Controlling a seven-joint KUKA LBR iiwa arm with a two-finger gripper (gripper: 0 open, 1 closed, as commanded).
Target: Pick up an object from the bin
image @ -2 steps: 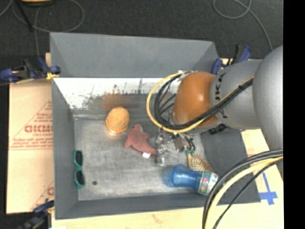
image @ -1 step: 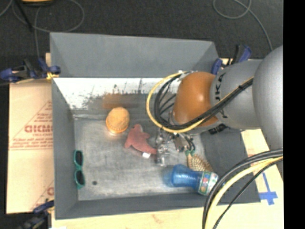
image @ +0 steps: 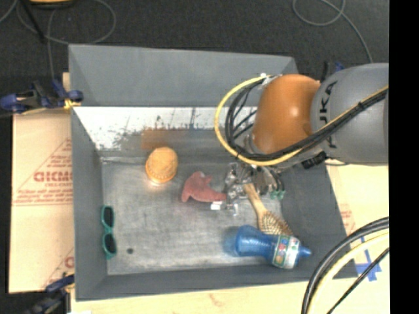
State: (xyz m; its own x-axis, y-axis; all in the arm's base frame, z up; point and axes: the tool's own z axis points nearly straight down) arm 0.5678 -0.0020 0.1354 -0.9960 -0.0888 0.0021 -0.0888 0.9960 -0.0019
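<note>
Gripper [image: 230,195] low in grey bin [image: 177,77], its grasp impossible to tell, just beside reddish-pink toy [image: 198,188] and wooden hairbrush [image: 267,216], blue bottle [image: 258,244] near, teal sunglasses [image: 107,231] well apart.

the bin [image: 177,120] looks like plain grey metal, matt, back wall scuffed and streaked dark, floor dull and lightly scratched. the orange ball-ish thing [image: 161,165] is ribbed all over, not shiny. the reddish-pink lump [image: 198,188] is matt, maybe soft plastic or foam, can't tell. the blue bottle [image: 252,243] is smooth glossy plastic with a printed label. the brush [image: 268,218] has a pale wood handle and a bristly head. the teal sunglasses [image: 107,231] look like hard plastic. the gripper [image: 230,198] is bare shiny metal, and the orange cover [image: 283,113] is smooth with a slight sheen.
</note>
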